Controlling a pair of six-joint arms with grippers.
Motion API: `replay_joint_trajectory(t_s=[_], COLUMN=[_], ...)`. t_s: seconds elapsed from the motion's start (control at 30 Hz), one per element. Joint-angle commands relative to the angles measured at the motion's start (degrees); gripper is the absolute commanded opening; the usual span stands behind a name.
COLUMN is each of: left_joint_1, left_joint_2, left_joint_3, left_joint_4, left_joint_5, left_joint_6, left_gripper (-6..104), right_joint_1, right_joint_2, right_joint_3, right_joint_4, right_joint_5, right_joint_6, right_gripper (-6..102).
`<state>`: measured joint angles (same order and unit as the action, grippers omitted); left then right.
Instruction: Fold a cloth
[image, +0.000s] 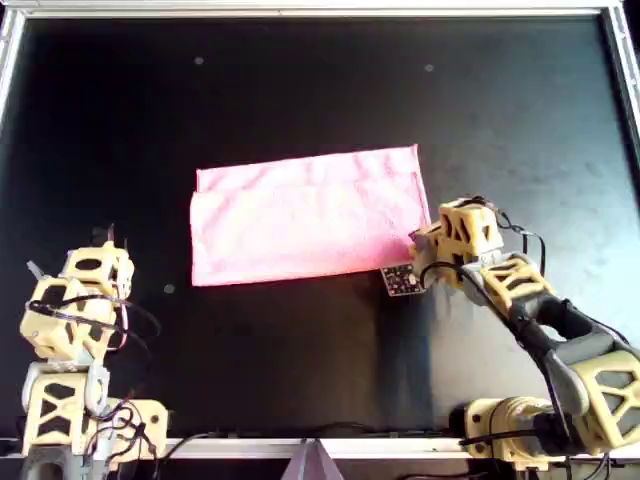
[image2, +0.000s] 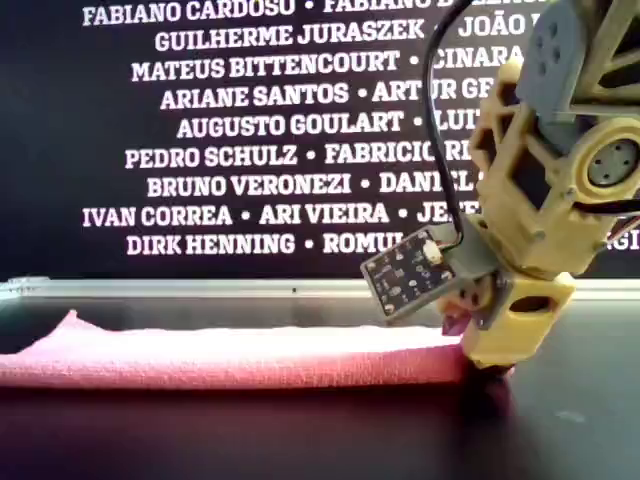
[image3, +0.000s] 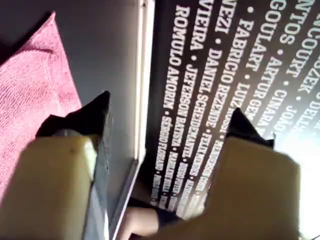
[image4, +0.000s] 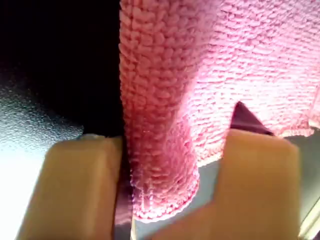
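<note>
cloth (image: 305, 217): mid surface (image: 300, 80), already doubled, long axis 9 to 3 overhead.
right gripper (image: 428, 250): at cloth's 4 o'clock corner, fingers part open, fold between.
left gripper (image: 105, 240): well off at 8, fingers wide, empty.

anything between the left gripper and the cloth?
No. In the overhead view only bare black table separates the left gripper from the cloth; its jaws are open and empty.
</note>
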<state>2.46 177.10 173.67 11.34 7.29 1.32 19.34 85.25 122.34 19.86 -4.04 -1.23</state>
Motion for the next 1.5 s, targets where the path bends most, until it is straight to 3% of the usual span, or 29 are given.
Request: replay_joint_trajectory(t_s=[0.0,0.17,0.4,0.57,1.2,1.47], left_joint_1=[1.1,1.6,1.6,1.6,1.6,1.7], left_joint_2=[0.9,0.9,0.9,0.9,0.9,0.9], left_joint_3=[-0.8,-0.8,-0.8,-0.8,-0.8,-0.8], left_joint_4=[-0.4,-0.4,-0.4,-0.4,-0.4,-0.4], left_joint_5=[0.3,0.1,0.1,0.1,0.1,-0.4], left_joint_6=[0.2,0.2,0.3,0.3,0.3,0.2], left_gripper=[80,80,80,80,80,80], right_joint_1=[0.1,0.0,0.3,0.2,0.4,7.7], right_joint_2=[1.8,1.7,2.2,2.3,8.6,7.0], right_joint_3=[-1.3,-2.5,-1.6,-1.1,3.7,-5.9], right_joint_4=[1.4,0.5,0.5,0.5,0.4,0.4], right_joint_5=[0.3,-0.5,-0.6,-0.6,-0.7,0.4], right_joint_6=[0.35,-0.44,0.35,0.35,0.44,0.44], right_gripper=[51,29,16,-3,-1,-1])
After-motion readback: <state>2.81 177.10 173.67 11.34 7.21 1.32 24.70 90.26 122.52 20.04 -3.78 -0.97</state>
